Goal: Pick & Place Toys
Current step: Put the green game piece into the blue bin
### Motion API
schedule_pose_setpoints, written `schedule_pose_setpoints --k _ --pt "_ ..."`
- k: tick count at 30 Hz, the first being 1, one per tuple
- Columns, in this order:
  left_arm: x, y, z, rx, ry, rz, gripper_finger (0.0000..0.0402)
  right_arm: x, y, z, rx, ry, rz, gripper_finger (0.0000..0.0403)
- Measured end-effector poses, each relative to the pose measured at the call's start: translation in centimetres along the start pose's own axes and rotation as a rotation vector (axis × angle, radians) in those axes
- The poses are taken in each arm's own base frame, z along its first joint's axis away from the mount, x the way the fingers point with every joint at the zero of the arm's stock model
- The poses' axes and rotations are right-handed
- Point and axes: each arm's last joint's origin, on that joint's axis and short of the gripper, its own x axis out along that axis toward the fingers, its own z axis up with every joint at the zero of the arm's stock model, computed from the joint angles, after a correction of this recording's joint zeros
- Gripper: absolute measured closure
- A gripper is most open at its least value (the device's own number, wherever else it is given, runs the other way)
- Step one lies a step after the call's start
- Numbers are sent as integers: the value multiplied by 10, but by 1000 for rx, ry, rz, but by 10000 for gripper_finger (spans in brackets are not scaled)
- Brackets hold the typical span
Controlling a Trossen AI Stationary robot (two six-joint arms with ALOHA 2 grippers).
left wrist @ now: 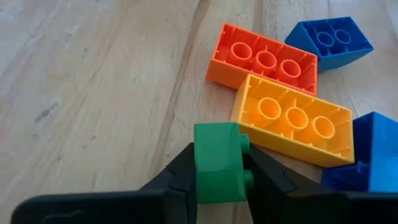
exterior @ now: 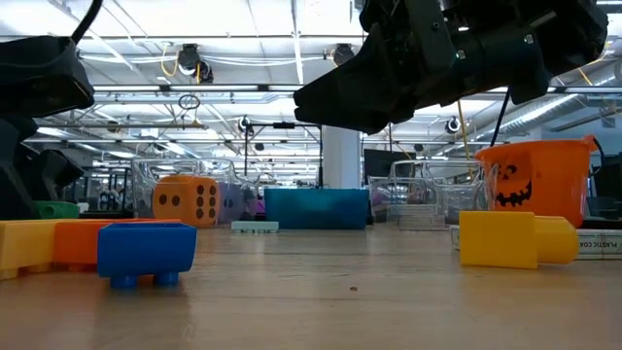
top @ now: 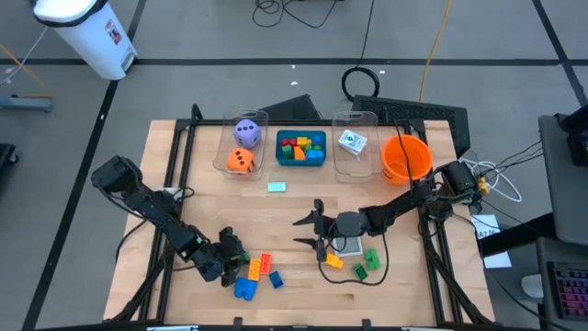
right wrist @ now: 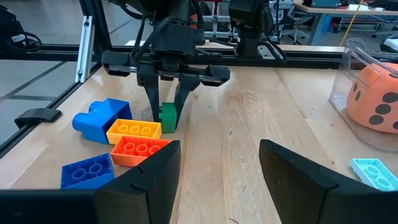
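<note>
Fingers of the left gripper (right wrist: 166,107) are clamped on a small green brick (left wrist: 217,163), which is gripped from both sides and stands on the desk (top: 303,207) at its near left part. Just beside the green brick lies a yellow brick (left wrist: 292,119), touching it at one corner, with an orange brick (left wrist: 262,59) set against the yellow one's far side. Two blue bricks (left wrist: 328,42) are seen next to this cluster, one beyond the orange brick and one beside the yellow.

The right gripper (top: 308,231) is held above the middle of the desk with its fingers spread apart and nothing between them. Near it, a yellow piece (top: 334,261) and green bricks (top: 371,259) rest on the wood.

Along the far edge, a purple die (top: 245,131) and an orange die (top: 240,161) are kept in a clear bin (top: 260,118), further bricks are gathered in a teal tray (top: 301,162), and an orange bowl (top: 405,158) stands at the right end.
</note>
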Motion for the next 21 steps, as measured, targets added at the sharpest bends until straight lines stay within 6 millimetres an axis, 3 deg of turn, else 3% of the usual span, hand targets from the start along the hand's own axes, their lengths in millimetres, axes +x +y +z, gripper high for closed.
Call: schedule_pose_setpoints --k 10,21 --pt "-23 14 17 -4 25 18 297 0 0 0 -27 0 0 193" --pt "-45 28 53 76 -159 25 298 0 0 0 -72 -2 -1 193"
